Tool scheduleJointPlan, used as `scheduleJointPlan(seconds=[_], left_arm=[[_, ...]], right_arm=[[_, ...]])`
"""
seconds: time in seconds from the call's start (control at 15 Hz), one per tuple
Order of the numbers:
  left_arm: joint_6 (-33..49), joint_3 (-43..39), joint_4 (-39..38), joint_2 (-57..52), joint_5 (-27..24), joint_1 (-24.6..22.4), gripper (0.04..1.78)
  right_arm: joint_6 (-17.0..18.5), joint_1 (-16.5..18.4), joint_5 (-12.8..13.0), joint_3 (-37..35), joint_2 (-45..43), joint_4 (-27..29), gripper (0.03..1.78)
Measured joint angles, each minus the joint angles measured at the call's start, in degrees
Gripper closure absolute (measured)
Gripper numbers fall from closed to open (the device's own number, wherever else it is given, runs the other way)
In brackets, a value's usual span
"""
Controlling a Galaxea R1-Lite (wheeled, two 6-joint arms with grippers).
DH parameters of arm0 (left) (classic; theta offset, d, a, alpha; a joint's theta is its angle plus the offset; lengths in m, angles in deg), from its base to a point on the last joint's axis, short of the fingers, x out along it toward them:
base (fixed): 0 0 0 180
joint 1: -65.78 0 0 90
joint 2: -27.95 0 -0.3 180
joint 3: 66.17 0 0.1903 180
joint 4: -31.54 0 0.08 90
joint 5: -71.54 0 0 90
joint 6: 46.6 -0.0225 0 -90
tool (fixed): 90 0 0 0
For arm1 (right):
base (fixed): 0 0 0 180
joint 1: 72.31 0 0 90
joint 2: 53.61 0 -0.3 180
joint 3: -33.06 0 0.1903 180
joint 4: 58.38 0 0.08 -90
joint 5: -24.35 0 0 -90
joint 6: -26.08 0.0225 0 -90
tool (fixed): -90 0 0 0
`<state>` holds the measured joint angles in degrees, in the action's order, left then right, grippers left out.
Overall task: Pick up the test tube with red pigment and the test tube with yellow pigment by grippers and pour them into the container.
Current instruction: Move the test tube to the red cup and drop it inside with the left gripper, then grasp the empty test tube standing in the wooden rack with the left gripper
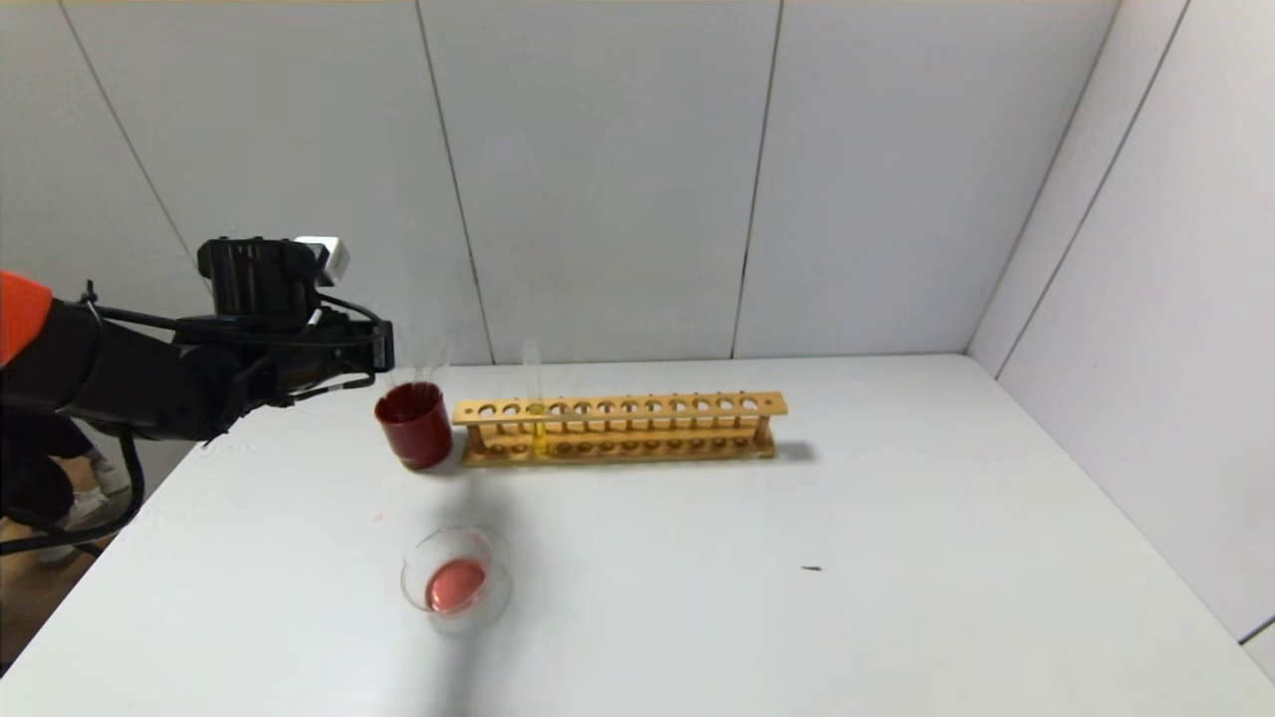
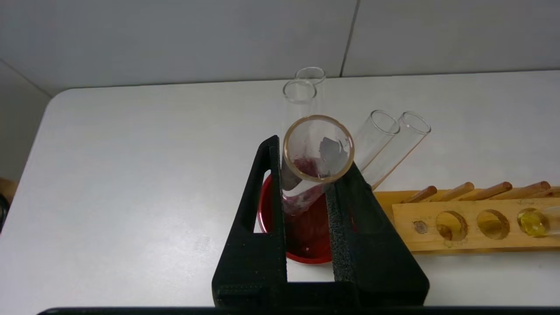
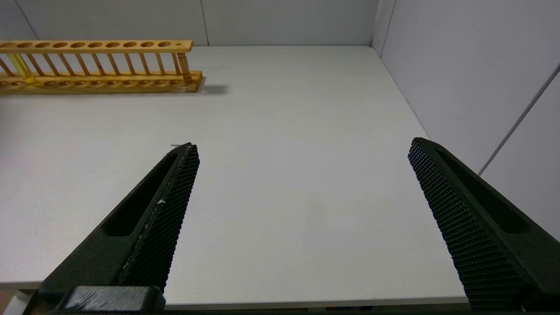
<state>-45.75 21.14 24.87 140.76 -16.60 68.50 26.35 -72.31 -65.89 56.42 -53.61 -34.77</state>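
My left gripper (image 1: 386, 351) reaches in from the left, above the top of the dark red cup (image 1: 413, 428). In the left wrist view it (image 2: 311, 151) is shut on the test tube with red pigment (image 2: 302, 192). That tube holds only red smears and its round end dips into the cup (image 2: 306, 256). The test tube with yellow pigment (image 1: 537, 413) stands in the wooden rack (image 1: 618, 428), near the rack's left end (image 2: 536, 221) (image 3: 19, 65). The container (image 1: 498, 597), near the table's front, holds red liquid. My right gripper (image 3: 304, 143) is open and empty over bare table at the right.
Several colourless tubes (image 2: 380, 131) lean in the red cup. The rack's other holes are empty. A small dark speck (image 1: 812, 569) lies right of the container. Grey walls close the back and right side of the table.
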Motion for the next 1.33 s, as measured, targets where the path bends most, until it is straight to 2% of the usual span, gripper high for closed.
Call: scheduleJointPlan(seconds=[0.2,0.4,0.73,0.93,1.07,1.33], left_arm=[[-0.01,-0.29,-0.11,1.07,-2.19,-0.6,1.47],[0.18,-0.3,-0.11,1.9,-2.05,-0.74,1.26],[-0.04,0.09,-0.11,1.79,-1.96,-0.68,0.46],[-0.23,0.26,-0.02,0.78,-2.02,-0.71,0.16],[-0.37,0.76,0.52,-0.72,-2.05,-0.68,0.08],[-0.85,0.74,1.82,-5.89,-1.94,-0.35,0.07]], right_arm=[[0.0,0.0,0.0,0.0,0.0,0.02,0.06],[0.0,0.0,0.0,0.0,0.0,0.02,0.06],[0.0,0.0,0.02,0.0,0.0,0.02,0.06],[0.0,0.0,0.0,0.0,0.0,0.0,0.06],[-0.02,0.0,0.02,0.0,0.0,0.02,0.06],[0.0,0.0,0.0,0.0,0.0,0.0,0.06]])
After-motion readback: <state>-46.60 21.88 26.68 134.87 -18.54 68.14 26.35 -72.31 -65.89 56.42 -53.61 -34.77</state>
